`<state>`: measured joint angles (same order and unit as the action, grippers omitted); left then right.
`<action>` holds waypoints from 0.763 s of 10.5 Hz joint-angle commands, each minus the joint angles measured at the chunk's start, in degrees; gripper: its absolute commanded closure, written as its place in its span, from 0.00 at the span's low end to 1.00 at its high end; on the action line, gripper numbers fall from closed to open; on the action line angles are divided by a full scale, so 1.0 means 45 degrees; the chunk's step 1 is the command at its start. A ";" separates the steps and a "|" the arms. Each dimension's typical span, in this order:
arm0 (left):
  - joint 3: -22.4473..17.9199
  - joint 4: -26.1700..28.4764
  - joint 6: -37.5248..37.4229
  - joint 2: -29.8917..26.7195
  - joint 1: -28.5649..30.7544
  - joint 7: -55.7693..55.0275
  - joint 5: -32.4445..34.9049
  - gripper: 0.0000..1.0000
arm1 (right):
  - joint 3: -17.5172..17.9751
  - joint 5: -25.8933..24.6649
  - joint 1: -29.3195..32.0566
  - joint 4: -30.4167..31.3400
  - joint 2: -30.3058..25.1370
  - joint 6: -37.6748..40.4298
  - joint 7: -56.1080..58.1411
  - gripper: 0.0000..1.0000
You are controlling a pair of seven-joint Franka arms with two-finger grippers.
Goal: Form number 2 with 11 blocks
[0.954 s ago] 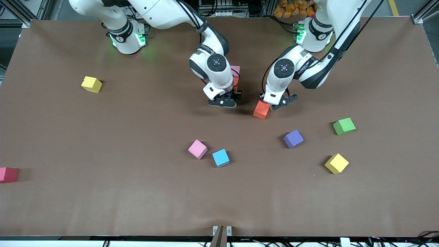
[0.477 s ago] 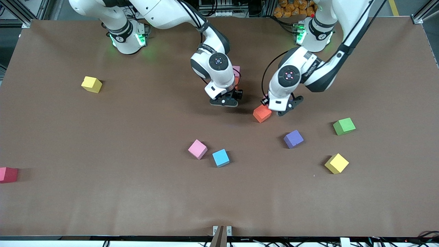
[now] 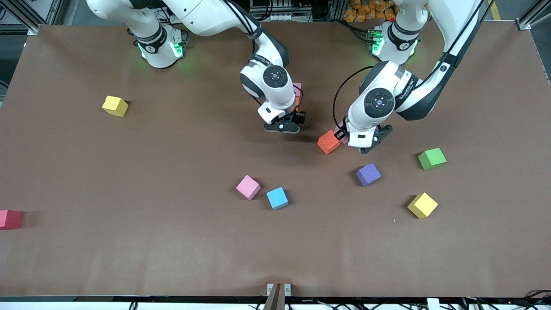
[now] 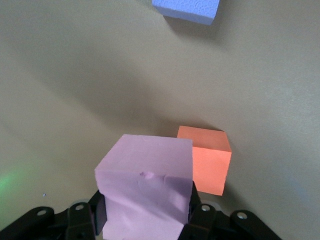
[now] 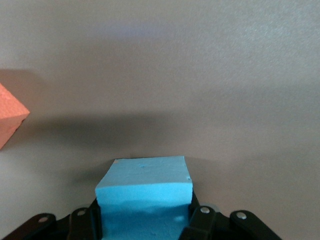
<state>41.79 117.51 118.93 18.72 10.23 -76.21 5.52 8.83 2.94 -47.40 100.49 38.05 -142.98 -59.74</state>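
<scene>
My left gripper [image 3: 344, 132] [image 4: 146, 212] is shut on a pink block [image 4: 145, 170] [image 3: 340, 128], held well above the table beside an orange block [image 3: 328, 142] [image 4: 205, 160]. My right gripper [image 3: 289, 122] [image 5: 145, 215] is shut on a light blue block [image 5: 144, 192], low over the table's middle. The front view hides that block under the hand. Partly covered by the right hand, a pink block [image 3: 296, 88] and an orange one [image 3: 297, 101] lie close together. No number 2 shape shows.
Loose on the table are a purple block [image 3: 368, 174] [image 4: 187, 10], pink [image 3: 248, 187], light blue [image 3: 277, 198], two yellow [image 3: 115, 105] [image 3: 422, 205], red [image 3: 9, 218] at the right arm's end, and a green cube [image 3: 431, 158].
My left gripper has lifted the pink block beside the orange block, which stayed put. My right gripper has barely moved.
</scene>
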 commanded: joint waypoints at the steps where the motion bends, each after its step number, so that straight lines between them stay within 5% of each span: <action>1: 0.0051 -0.0272 -0.0588 -0.0155 0.0284 -0.0194 -0.0308 1.00 | 0.0127 -0.0340 -0.0034 -0.0320 0.0256 0.0093 -0.0376 1.00; 6: 0.0070 -0.0508 -0.0590 -0.0116 0.0559 -0.0292 -0.0308 1.00 | 0.0147 -0.0535 -0.0034 -0.0320 0.0256 0.0093 -0.0376 0.81; 8: 0.0070 -0.0508 -0.0590 -0.0097 0.0559 -0.0312 -0.0308 1.00 | 0.0147 -0.0555 -0.0034 -0.0301 0.0256 0.0074 -0.0376 0.37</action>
<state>41.75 115.66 117.61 18.72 12.58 -76.77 5.38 9.18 1.92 -47.47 100.46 38.11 -142.97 -59.85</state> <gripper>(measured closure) 0.383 0.396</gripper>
